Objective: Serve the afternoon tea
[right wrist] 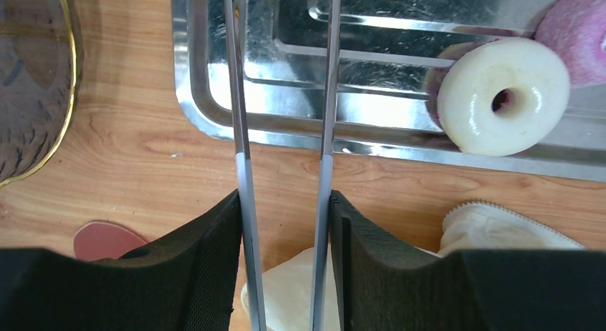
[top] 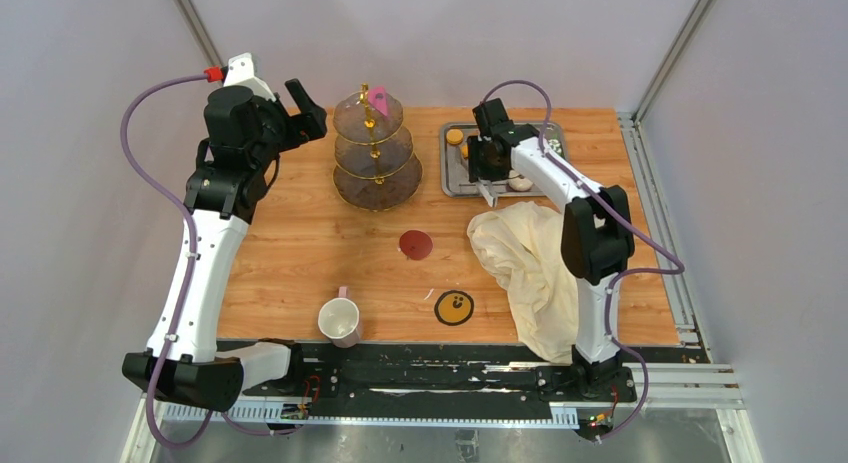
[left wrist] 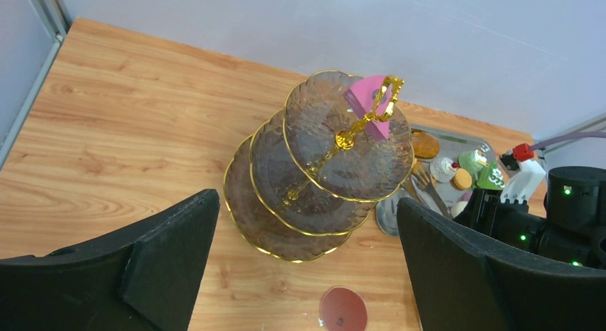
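Three-tier glass stand (top: pixel 377 151) sits far-centre on the table (top: pixel 290 243); its top tier carries a pink wedge cake (left wrist: pixel 368 102). Steel tray (top: pixel 446 178) is far right, just beside the stand. It holds a white donut (right wrist: pixel 464 95) at its near edge with a purple cake (right wrist: pixel 582 34) touching it. Further back are orange macarons (left wrist: pixel 425 144), green cakes (left wrist: pixel 475 161) and a white cherry-topped cake (left wrist: pixel 443 168). Pale mug (top: pixel 340 323) stands at the near edge, left of centre.

Right pincer (right wrist: pixel 284 202) pinches metal tongs (right wrist: pixel 239 95) over the tray's left part. The tong tips are cut off in the wrist view, so can't tell if they grip anything. Left pincer (top: pixel 308 111) is spread wide, raised left of the stand, holding nothing.

Cream cloth (top: pixel 525 263) is bunched near right, partly under the right arm. Red coaster (top: pixel 415 245) lies mid-table. A dark coaster (top: pixel 454 307) with a yellow face print lies nearer.
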